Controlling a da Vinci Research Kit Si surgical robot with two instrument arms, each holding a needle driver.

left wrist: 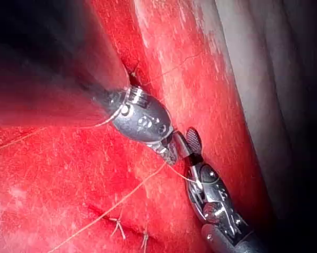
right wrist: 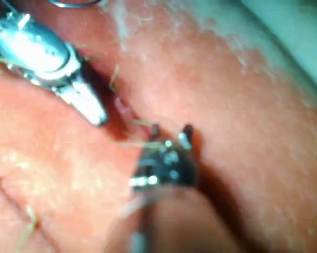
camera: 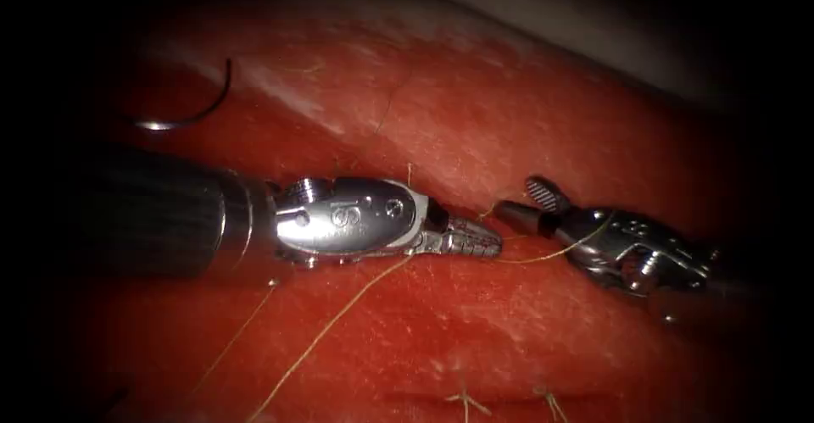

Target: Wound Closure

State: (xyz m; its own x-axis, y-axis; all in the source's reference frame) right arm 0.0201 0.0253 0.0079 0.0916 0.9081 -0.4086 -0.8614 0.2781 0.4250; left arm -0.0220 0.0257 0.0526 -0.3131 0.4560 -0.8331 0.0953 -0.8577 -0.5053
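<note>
The curved needle lies loose on the tissue at the far left, held by neither tool and not in the tissue; an arc of it shows in the right wrist view too. My left tool has its jaws shut on the thread, which trails down to the left. A second stretch of thread runs from those jaws over the wrist of my right tool. The right tool's jaws stand open and empty, a little way from the left tool's tip, beside a short thread end at the cut.
Two tied stitches with short cut ends sit at the near edge. Another thin strand runs under the left shaft. The tissue is red. The tissue's pale far edge lies behind.
</note>
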